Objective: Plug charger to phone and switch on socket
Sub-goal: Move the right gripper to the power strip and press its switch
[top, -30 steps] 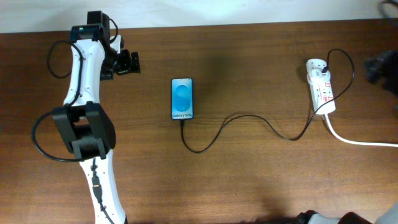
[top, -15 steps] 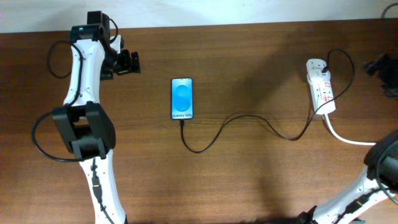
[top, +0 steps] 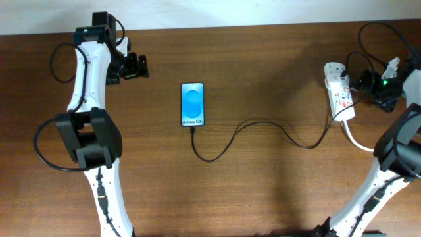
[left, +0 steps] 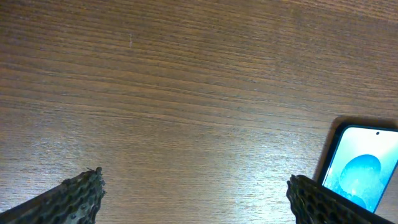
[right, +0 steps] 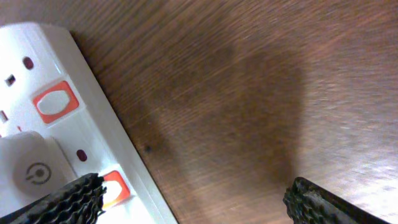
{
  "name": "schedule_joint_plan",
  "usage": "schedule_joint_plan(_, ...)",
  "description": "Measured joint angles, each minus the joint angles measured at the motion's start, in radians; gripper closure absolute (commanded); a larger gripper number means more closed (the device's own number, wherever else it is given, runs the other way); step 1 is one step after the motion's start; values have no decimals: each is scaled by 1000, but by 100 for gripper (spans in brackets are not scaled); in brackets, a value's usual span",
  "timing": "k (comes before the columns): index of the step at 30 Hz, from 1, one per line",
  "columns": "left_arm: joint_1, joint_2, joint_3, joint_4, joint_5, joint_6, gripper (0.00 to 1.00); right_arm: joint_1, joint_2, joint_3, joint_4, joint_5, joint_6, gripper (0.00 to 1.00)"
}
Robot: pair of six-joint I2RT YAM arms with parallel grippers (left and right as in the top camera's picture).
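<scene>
The phone [top: 193, 104] lies screen up at mid-table, blue screen lit; its corner shows in the left wrist view [left: 364, 174]. The thin black charger cable [top: 263, 122] meets the phone's near end, curls right and loops up to a white adapter [right: 30, 171] on the socket strip [top: 339, 92]. My right gripper [top: 360, 83] is open at the strip's right edge. In the right wrist view [right: 196, 202] its left fingertip [right: 74, 199] sits at a glowing red switch [right: 115, 186]; another red switch [right: 56, 101] is farther along. My left gripper [top: 138, 66] is open and empty, left of the phone, also in its wrist view [left: 196, 199].
The strip's thick white cord [top: 381, 150] runs off the right edge. The table's far edge lies just behind the left arm [top: 92, 59]. The right arm [top: 395, 158] rises along the right side.
The right arm has come in from the right edge and its gripper now sits at the socket strip's right side. The left arm, phone and cable have not moved.
</scene>
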Motion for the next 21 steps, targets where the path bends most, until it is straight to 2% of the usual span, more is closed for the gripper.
schedule_joint_plan(12, 0, 0, 0, 0, 0, 0, 1, 18, -1, -11, -5, 27, 13, 2)
schedule_joint_plan(21, 0, 0, 0, 0, 0, 0, 1, 40, -14, -18, -101, 30, 8, 2)
